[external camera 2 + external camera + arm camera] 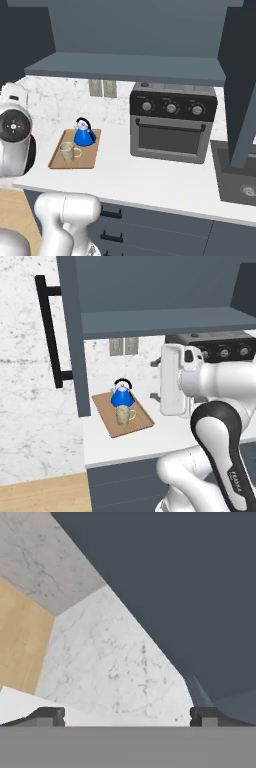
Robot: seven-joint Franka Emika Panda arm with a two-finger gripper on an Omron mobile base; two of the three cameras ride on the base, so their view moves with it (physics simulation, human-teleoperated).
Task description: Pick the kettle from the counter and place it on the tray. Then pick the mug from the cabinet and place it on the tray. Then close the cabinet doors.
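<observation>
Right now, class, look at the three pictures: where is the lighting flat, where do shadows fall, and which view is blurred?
Left base view: flat even light, the kettle and mug casting hardly any shadow on the tray. Right base view: the cabinet interior is dim and shaded, with no glare on the oven. Hand view: soft and blurry, the tool open before a door.

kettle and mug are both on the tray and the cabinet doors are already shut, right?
Not quite. The kettle and mug do sit on the tray, but the cabinet doors are open: the left base view shows the left door swung out, shelf exposed.
</observation>
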